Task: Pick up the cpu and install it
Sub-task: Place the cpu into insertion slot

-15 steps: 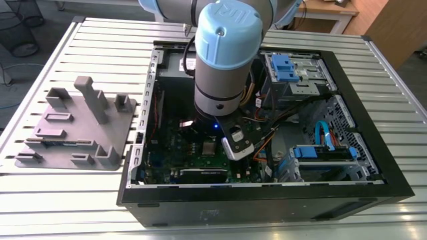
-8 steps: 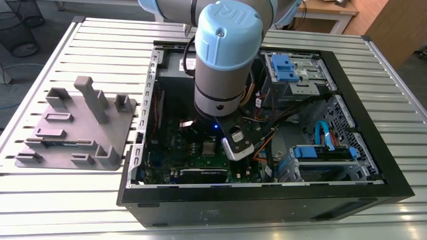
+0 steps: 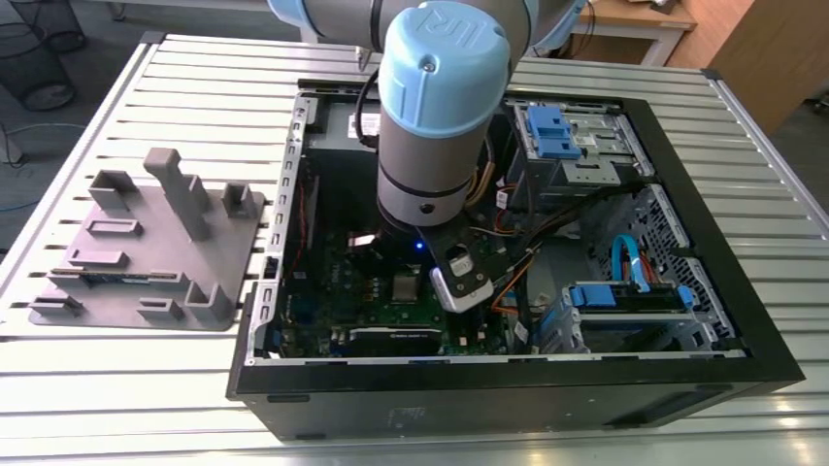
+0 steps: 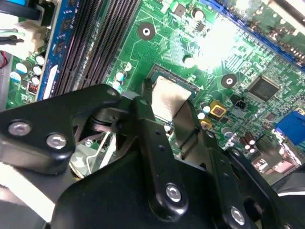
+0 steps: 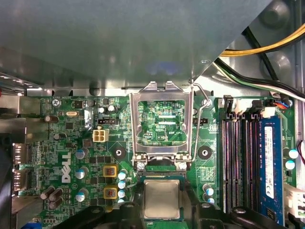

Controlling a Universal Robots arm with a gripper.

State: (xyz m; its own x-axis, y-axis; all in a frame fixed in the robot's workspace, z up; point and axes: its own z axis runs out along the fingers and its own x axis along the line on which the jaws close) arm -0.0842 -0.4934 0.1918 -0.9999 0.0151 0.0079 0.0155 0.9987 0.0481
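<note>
The cpu (image 5: pixel 162 198) (image 4: pixel 167 95), a flat square chip with a dull silver top, lies level at the socket on the green motherboard (image 5: pixel 81 143). My gripper (image 5: pixel 162 212) (image 4: pixel 164 107) stands directly over it, one black finger (image 4: pixel 143 114) against one edge and a grey-padded finger (image 4: pixel 185 117) against the opposite edge. The socket's metal frame (image 5: pixel 162 121) is swung open and upright just beyond the chip, its lever (image 5: pixel 200 119) raised beside it. In the exterior view the arm reaches down into the open computer case (image 3: pixel 518 374), with the gripper (image 3: pixel 447 277) low over the board.
Memory slots (image 5: pixel 238 162) and a blue memory stick (image 5: pixel 268 162) run beside the socket. Yellow and black cables (image 5: pixel 267 47) cross above. The grey holder tray (image 3: pixel 143 252) sits on the slatted table at the exterior view's left. Drive cages with blue clips (image 3: pixel 570 136) fill the case's far side.
</note>
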